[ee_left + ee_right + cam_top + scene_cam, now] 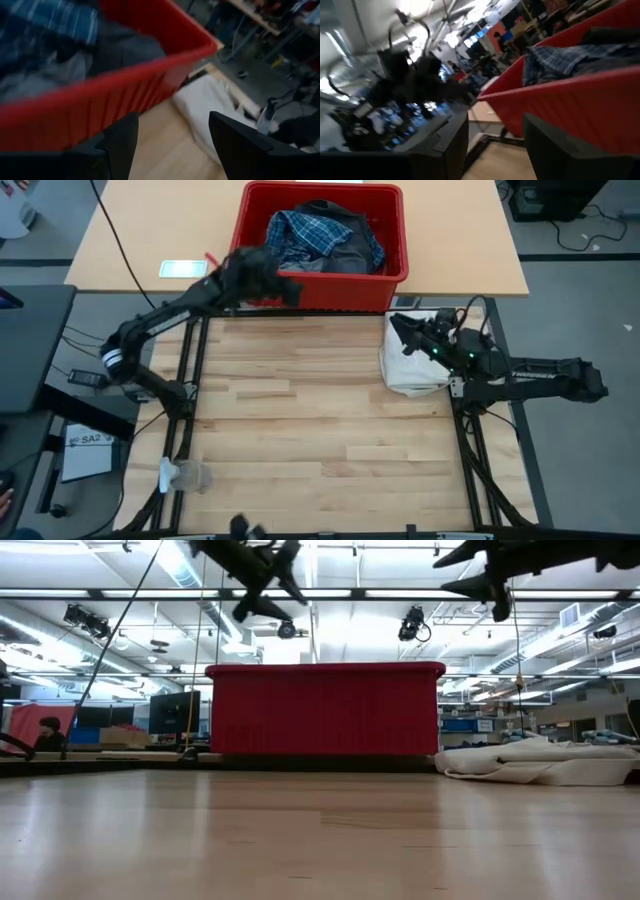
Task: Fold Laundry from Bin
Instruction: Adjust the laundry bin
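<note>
The red bin (320, 285) stands at the table's far edge, in the middle. In it lies the laundry: a blue-and-white plaid shirt (310, 232) on top of dark grey pieces (350, 255). My left gripper (172, 120) hangs open in the air just before the bin's near wall, by its left corner (285, 288), with nothing between its fingers. My right gripper (495, 120) is open too, held high over the table's far right (400, 328) and pointing toward the bin's right end.
A white fabric bag (415, 360) lies on the table's right side, under my right arm. A small clear object (183, 476) sits near the front left corner. The middle of the wooden tabletop (320, 410) is bare. A white flat item (183, 269) lies left of the bin.
</note>
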